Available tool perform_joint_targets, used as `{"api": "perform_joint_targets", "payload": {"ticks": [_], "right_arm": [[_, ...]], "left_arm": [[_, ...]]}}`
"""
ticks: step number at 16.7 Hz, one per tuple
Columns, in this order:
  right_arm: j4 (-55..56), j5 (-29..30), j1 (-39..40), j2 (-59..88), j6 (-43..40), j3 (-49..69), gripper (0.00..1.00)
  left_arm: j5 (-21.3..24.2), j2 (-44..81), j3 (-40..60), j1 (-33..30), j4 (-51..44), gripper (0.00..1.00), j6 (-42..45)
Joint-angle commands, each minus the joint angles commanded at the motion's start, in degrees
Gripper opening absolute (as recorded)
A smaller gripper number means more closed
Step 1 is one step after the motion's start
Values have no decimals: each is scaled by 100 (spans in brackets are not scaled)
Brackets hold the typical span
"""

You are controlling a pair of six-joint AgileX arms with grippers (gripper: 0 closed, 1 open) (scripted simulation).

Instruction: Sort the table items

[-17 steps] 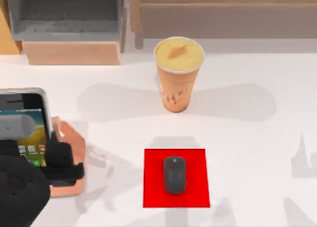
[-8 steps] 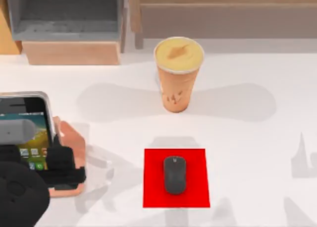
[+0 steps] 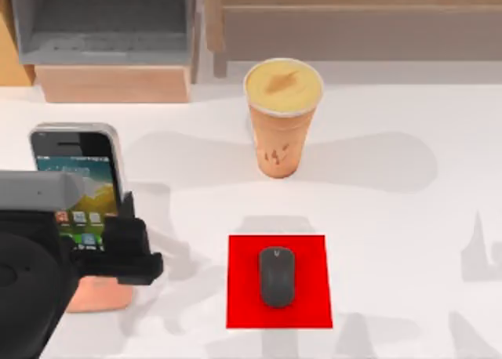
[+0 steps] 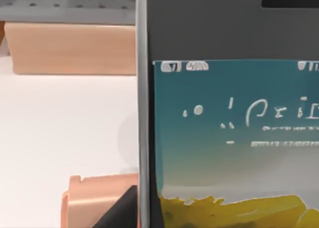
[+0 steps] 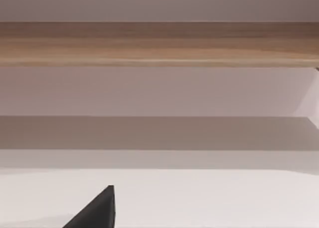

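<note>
Smartphone [image 3: 78, 179] pinched by left pincer [image 3: 102, 245], just above phone stand [image 3: 98, 292]. Advice: keep upright, lower slowly. Right pincer state: cannot tell.

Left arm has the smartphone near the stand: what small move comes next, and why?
Probably lower the smartphone toward the pinkish-orange phone stand. The left pincer holds it upright at the table's left, above the stand, screen lit; the mouse already sits on the red mat.
</note>
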Motion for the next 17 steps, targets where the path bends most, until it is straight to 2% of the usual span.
{"api": "perform_joint_targets", "payload": {"ticks": [6, 12, 17], "right_arm": [[0, 0, 0, 0, 0, 0, 100], [0, 0, 0, 0, 0, 0, 100], [0, 0, 0, 0, 0, 0, 100]], "left_arm": [[272, 514, -285, 1132, 594, 0, 345], [291, 601, -324, 1261, 616, 0, 348], [291, 601, -324, 1261, 616, 38, 348]]}}
